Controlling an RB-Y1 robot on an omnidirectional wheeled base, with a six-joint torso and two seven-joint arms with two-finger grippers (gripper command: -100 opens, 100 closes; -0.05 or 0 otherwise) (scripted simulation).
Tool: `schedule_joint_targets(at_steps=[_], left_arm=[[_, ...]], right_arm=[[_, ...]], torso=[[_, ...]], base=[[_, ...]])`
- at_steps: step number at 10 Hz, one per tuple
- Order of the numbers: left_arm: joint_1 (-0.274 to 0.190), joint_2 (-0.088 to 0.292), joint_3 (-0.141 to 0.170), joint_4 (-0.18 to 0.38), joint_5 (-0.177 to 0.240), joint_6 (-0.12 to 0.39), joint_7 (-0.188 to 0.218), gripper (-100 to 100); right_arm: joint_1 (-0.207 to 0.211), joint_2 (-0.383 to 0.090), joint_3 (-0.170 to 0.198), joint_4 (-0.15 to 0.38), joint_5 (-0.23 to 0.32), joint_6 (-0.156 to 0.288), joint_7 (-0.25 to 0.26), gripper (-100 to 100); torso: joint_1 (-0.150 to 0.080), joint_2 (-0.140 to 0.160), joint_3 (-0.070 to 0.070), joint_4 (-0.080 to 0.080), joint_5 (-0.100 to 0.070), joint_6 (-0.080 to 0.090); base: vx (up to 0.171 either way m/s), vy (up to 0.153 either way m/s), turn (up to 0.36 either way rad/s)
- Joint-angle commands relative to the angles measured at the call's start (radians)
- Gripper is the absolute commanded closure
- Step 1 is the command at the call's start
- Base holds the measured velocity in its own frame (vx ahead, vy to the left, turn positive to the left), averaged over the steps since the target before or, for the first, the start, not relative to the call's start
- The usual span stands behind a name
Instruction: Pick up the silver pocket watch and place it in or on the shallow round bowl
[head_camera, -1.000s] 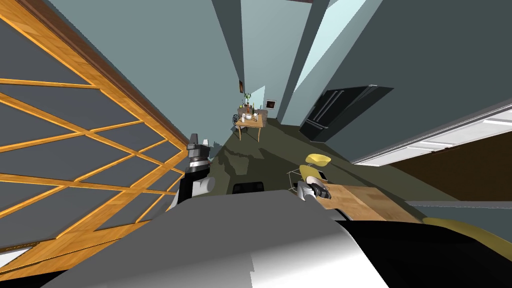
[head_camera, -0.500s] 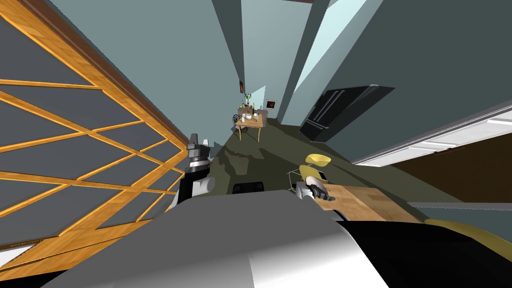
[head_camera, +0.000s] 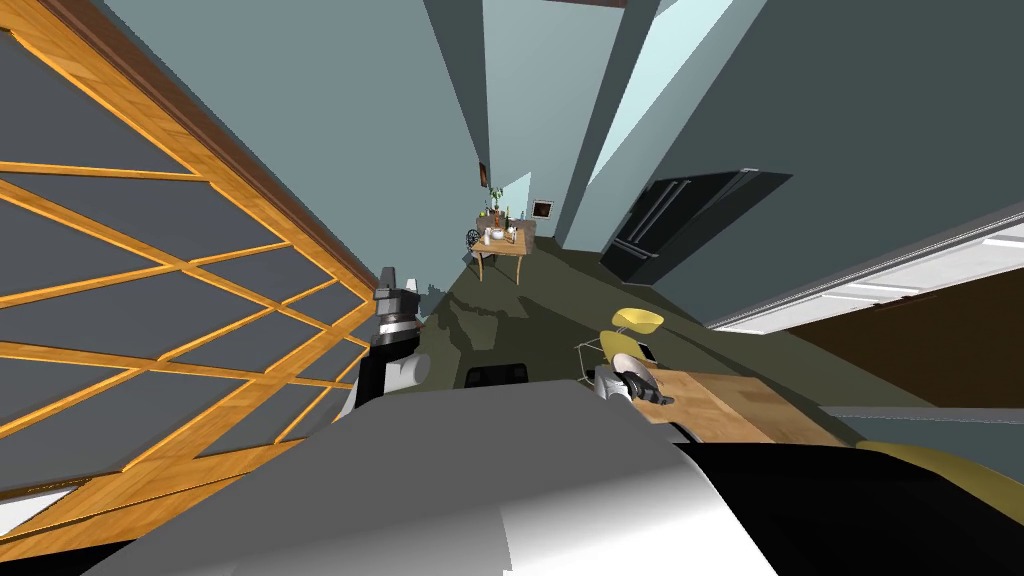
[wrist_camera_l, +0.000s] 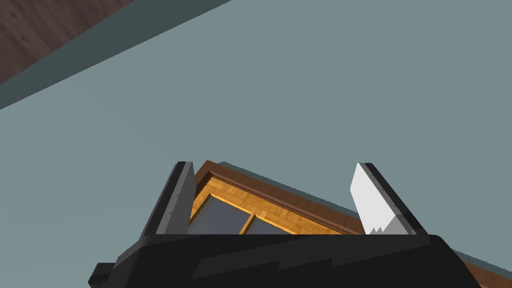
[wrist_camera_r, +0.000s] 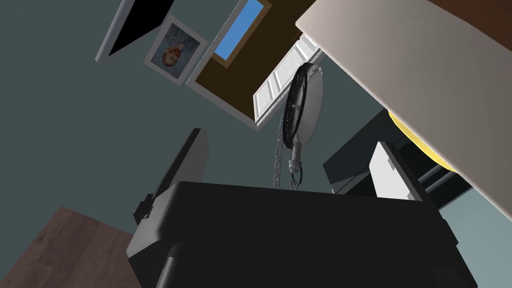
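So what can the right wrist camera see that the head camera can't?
The right wrist view adds the silver pocket watch, edge-on with its chain, between the open fingers and touching neither, plus a framed picture. The head view adds the left gripper, raised beside the wooden lattice, and a far table. Both have the right gripper.

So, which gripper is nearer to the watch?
Right. The watch is between the right gripper's open jaws; the left gripper is raised far off on the other side.
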Motion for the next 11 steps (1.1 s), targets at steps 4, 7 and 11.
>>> schedule_joint_targets(at_steps=[4, 7, 11], left_arm=[[0.0, 0.0, 0.0, 0.0, 0.0, 0.0, 0.0, 0], [0.0, 0.0, 0.0, 0.0, 0.0, 0.0, 0.0, 0], [0.0, 0.0, 0.0, 0.0, 0.0, 0.0, 0.0, 0]], right_arm=[[0.084, -0.091, 0.017, 0.057, -0.039, -0.113, -0.113, -100], [0.133, -0.143, 0.027, 0.089, -0.061, -0.176, -0.173, -100], [0.158, -0.168, 0.032, 0.105, -0.072, -0.207, -0.209, -100]], torso=[[0.004, -0.006, -0.004, -0.001, 0.001, 0.0], [-0.001, 0.0, 0.0, 0.0, 0.0, 0.0], [0.0, -0.002, -0.001, 0.0, 0.0, 0.0]], base=[[0.118, 0.092, 0.022], [0.044, 0.035, 0.02], [0.055, 0.044, 0.008]])
